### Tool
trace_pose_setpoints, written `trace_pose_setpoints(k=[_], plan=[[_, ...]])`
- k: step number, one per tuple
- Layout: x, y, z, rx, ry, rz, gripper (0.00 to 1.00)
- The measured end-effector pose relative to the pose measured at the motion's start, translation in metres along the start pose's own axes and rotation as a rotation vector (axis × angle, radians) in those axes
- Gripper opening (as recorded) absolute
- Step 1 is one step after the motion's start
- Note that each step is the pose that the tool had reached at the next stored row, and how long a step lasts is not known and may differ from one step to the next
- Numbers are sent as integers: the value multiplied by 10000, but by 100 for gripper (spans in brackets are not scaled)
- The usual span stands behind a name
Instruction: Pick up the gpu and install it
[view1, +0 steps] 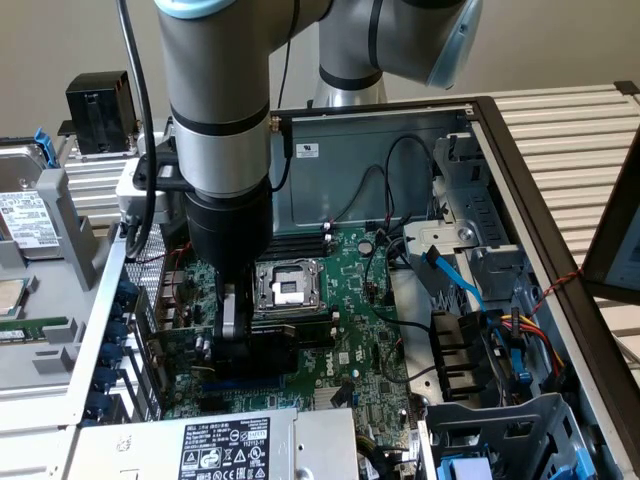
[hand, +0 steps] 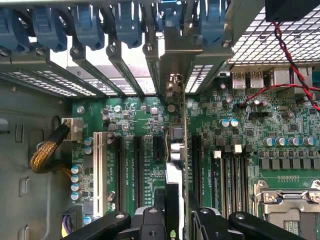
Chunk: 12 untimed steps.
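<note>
Gripper (hand: 176, 222): clamped on the gpu (hand: 175, 145), card edge-on between its fingers.
Gpu: upright over the motherboard (hand: 140, 115) expansion slots.

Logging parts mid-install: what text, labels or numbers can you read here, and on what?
Power supply label: white print, too small to read.
Hard drive label: blurred, unreadable.
White sticker on the case wall: unreadable.
Motherboard lettering: too small to read.
gpu: no print visible.
Nothing can be quoted.
</note>
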<state>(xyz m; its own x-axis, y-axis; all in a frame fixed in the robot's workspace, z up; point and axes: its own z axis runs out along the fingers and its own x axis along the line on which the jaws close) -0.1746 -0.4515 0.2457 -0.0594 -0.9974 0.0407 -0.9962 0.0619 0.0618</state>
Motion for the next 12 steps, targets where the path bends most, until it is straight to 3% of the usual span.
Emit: trace_pose_setpoints(k=[12], plan=[[-5, 4, 0, 4, 4, -47, 27]])
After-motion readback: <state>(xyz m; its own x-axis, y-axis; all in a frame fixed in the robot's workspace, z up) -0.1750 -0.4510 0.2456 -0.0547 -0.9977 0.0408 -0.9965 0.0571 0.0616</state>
